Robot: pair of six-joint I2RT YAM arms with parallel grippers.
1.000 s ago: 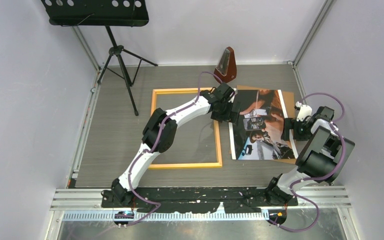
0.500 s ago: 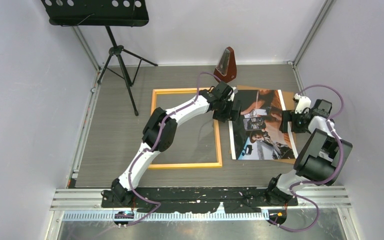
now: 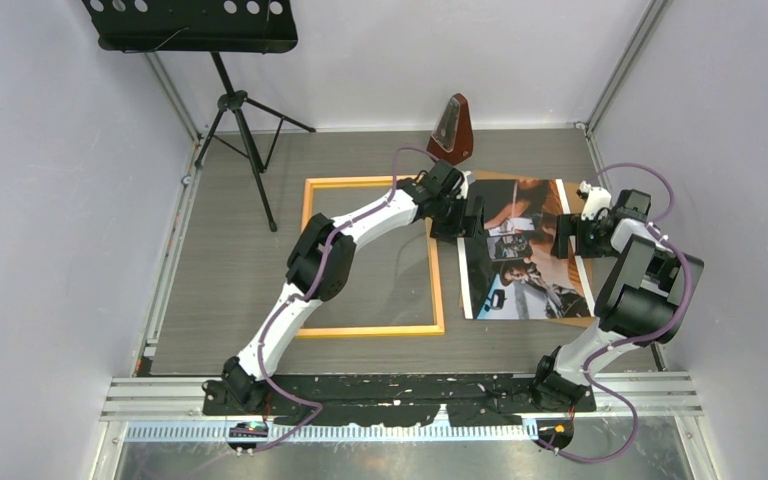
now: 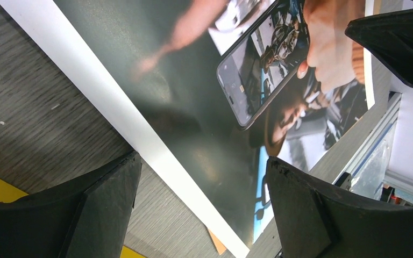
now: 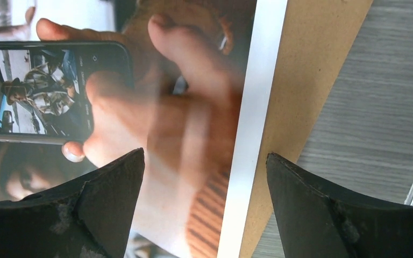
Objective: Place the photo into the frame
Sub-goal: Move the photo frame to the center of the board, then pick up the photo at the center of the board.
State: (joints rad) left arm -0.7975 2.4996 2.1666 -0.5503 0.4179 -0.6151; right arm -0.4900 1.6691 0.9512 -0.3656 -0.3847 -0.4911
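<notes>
Photo is lying flat on the brown backing sheet, just right of the frame on the table, not inside it. Left gripper is hovering with jaws wide apart over the photo's left white border, holding nothing. Right gripper is hanging with jaws apart over the photo's right border and the backing sheet's edge, also gripping nothing.

The left arm hides the one-o'clock corner of the frame, the photo covers nearly all of the backing sheet, and the music stand is cut off at eleven o'clock.
</notes>
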